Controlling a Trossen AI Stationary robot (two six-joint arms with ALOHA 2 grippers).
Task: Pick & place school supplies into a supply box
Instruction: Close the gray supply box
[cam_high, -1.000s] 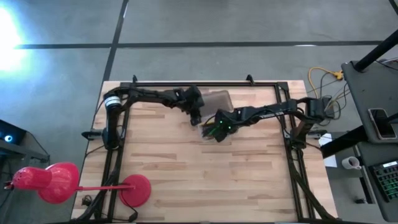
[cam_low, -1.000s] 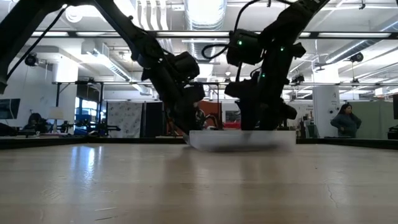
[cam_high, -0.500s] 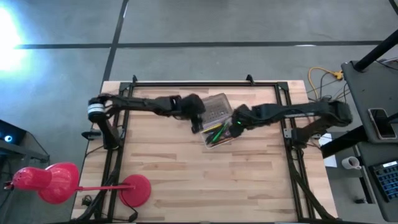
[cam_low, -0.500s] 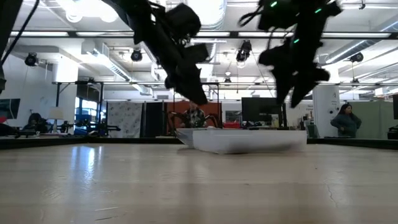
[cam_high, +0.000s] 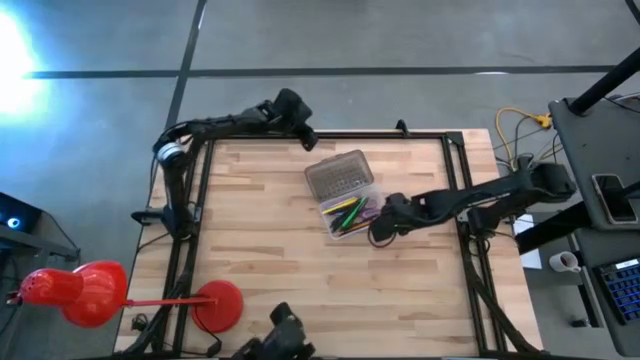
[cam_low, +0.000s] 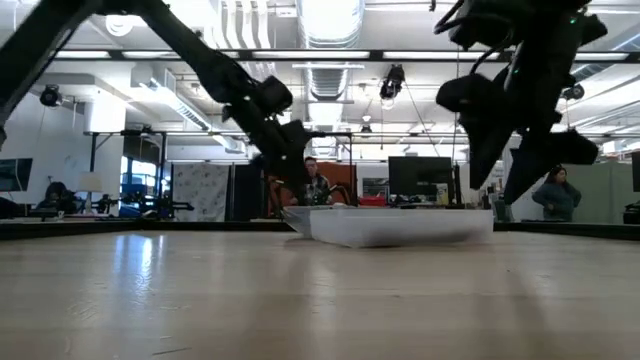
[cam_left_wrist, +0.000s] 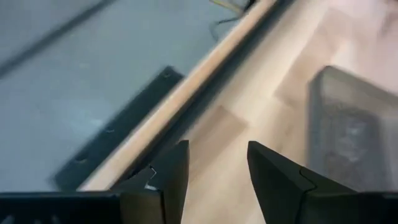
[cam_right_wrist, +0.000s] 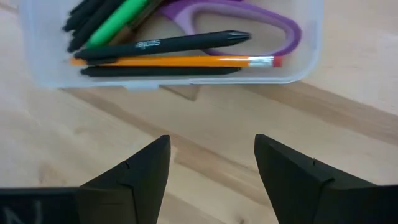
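The supply box (cam_high: 345, 196) lies open on the table's far middle, its grey ribbed lid (cam_high: 340, 175) folded back flat on the wood. Its clear tray (cam_right_wrist: 174, 43) holds green, dark and orange pens and pencils (cam_right_wrist: 168, 61) and purple-handled scissors (cam_right_wrist: 249, 25). My right gripper (cam_right_wrist: 211, 168) is open and hovers just off the tray's near right side (cam_high: 380, 228). My left gripper (cam_left_wrist: 217, 168) is open above the table's far edge (cam_high: 297, 128), left of the lid (cam_left_wrist: 348, 130). In the low view the box (cam_low: 390, 222) rests flat between the two arms.
A black frame rail (cam_high: 330, 135) runs along the far edge, with arm mounts at the left and right sides. A red lamp (cam_high: 90, 290) stands by the near left corner. Bare wood (cam_high: 330, 290) spreads across the near half. A person (cam_low: 555, 195) stands far behind.
Both grippers have risen and drawn away from the box. The left one has swung back to the table's far edge. The right one has moved toward the right and then the near edge. The open box, uncovered now, lies with its supplies inside.
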